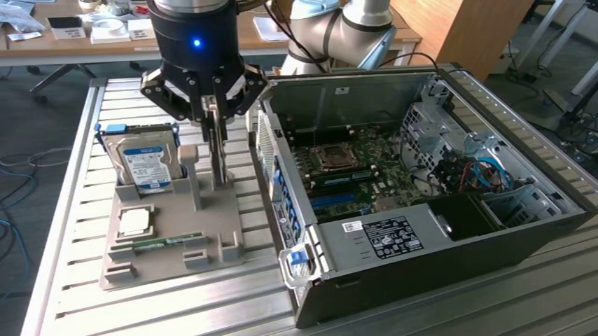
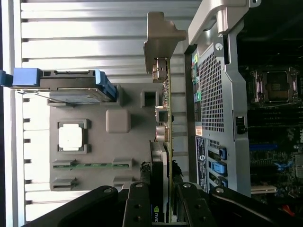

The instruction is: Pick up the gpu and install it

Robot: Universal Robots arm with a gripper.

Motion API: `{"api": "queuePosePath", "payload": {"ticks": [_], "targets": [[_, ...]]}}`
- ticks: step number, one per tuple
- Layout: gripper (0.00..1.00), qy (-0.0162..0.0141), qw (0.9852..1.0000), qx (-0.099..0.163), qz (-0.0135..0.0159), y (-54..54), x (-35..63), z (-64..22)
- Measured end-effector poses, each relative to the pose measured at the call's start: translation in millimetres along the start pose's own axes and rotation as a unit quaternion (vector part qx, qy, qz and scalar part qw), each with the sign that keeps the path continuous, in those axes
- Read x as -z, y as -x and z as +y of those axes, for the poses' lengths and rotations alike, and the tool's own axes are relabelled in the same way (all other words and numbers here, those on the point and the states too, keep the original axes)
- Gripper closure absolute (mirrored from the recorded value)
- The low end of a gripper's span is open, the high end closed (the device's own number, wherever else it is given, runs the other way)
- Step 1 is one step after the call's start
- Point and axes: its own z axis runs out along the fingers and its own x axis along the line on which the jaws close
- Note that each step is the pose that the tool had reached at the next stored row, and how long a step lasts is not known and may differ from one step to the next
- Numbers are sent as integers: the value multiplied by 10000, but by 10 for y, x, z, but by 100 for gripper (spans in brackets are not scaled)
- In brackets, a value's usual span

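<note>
I am counting one arm (image 1: 192,35) with one end effector (image 1: 217,115), one gpu (image 1: 218,150), one hard drive (image 1: 145,164), one processor chip (image 1: 136,221), one memory stick (image 1: 168,243), one grey fixture (image 1: 210,224) and one open computer case (image 1: 421,259), the fixture and case sitting on the slatted tabletop (image 1: 75,210). The end effector is gripping the gpu, its two fingers (image 2: 137,205) pressing in on either face of the card at a middling width. The gpu is hanging over the fixture, to the exterior view's right of the upright hard drive and just beside the case's perforated wall. It is showing me only its thin edge, and its long axis is reading as level, running from the end effector toward the back. In the wrist view the gpu (image 2: 161,158) is running away from the end effector (image 2: 163,210), with its pale bracket (image 2: 163,35) at the end away from the fingers. The fingers are hiding the gripped end, and I cannot tell whether the lower edge is touching the fixture. The frame is cutting off the arm in the exterior view and the case (image 2: 213,85) in the wrist view.
</note>
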Motion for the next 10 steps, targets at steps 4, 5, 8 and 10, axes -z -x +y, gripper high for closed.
{"api": "queuePosePath", "payload": {"ticks": [4,5,8,10], "targets": [[73,1,10000,0,-1,2,56,7],[73,0,10000,0,0,3,73,9],[73,0,10000,0,0,5,117,14],[73,-1,10000,1,-1,6,148,18]]}}
